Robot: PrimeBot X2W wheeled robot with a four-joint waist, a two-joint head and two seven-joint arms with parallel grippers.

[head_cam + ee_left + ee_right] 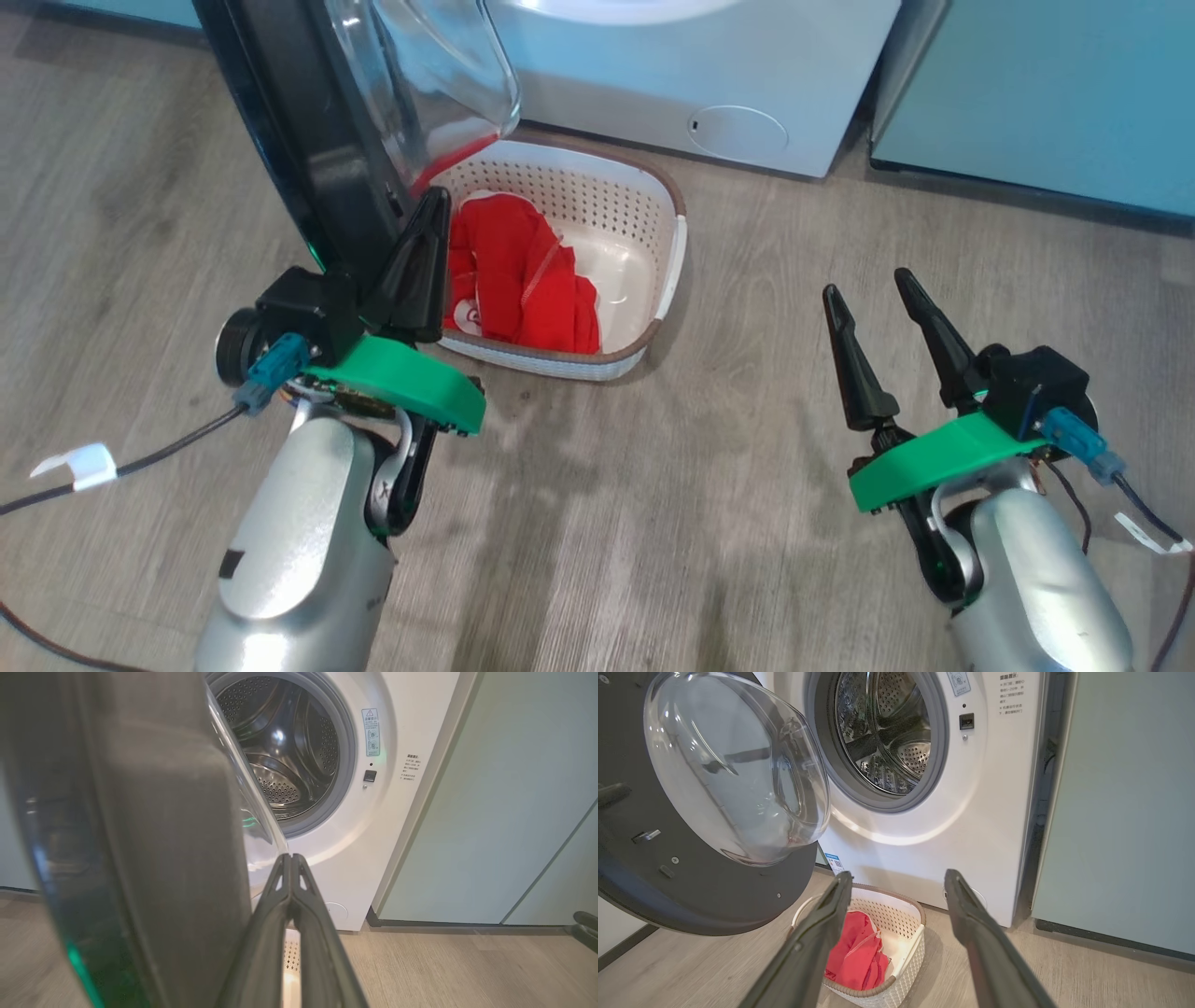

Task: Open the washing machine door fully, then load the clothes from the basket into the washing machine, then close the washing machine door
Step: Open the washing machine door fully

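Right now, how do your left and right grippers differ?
The left gripper is shut, fingers pressed together; the right gripper is open, fingers spread. The left gripper sits close beside the washing machine door, near the basket; the right gripper hangs over the floor, apart from both. Both point towards the washing machine and hold nothing.

The clothes [518, 280] are red, the perforated basket [607, 191] cream, the door [308, 159] black-rimmed.
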